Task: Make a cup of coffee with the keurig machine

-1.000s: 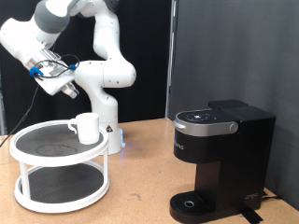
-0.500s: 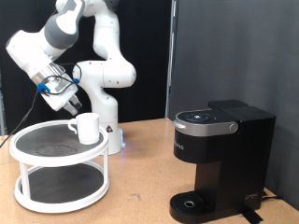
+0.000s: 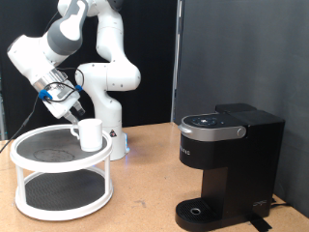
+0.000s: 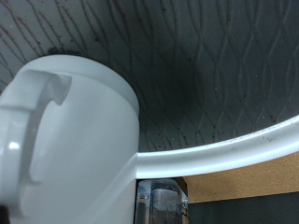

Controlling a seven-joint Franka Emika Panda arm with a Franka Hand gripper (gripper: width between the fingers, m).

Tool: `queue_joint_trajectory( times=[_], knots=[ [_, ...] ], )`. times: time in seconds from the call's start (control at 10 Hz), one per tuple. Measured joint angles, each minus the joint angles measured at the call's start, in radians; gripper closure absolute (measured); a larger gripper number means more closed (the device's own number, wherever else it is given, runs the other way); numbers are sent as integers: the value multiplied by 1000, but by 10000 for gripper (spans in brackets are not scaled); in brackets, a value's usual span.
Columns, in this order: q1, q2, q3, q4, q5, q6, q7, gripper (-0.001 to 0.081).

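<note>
The white cup [image 3: 90,133] stands upright on the top tier of a white two-tier round rack [image 3: 62,172] at the exterior view's left. My gripper [image 3: 73,111] hangs just above and slightly left of the cup, not touching it that I can see. In the wrist view the cup [image 4: 70,140] fills the frame close up, its handle [image 4: 28,117] showing; one of my fingers shows at the bottom edge there. The black keurig machine [image 3: 230,164] stands at the exterior view's right with its lid shut and its round drip base [image 3: 201,212] bare.
The rack's dark mesh top [image 4: 196,75] and white rim [image 4: 224,154] show in the wrist view. The arm's white base [image 3: 108,97] stands behind the rack. A wooden tabletop [image 3: 145,188] lies between rack and machine.
The gripper has come down, and now sits just above the cup. The cup and machine have not moved.
</note>
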State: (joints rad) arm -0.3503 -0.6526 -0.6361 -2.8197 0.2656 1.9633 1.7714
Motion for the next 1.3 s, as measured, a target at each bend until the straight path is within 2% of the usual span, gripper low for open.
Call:
queue_joint_trajectory(
  times=[0.4,0.8,1.0,1.3],
  knots=[
    [0,-7,-21,6,12,-70,-50,72],
    [-2,-52,-36,16,21,-115,-70,72],
    [-27,-90,-28,27,32,-98,-16,72],
    [-35,-110,-23,22,95,16,51,72]
  ],
)
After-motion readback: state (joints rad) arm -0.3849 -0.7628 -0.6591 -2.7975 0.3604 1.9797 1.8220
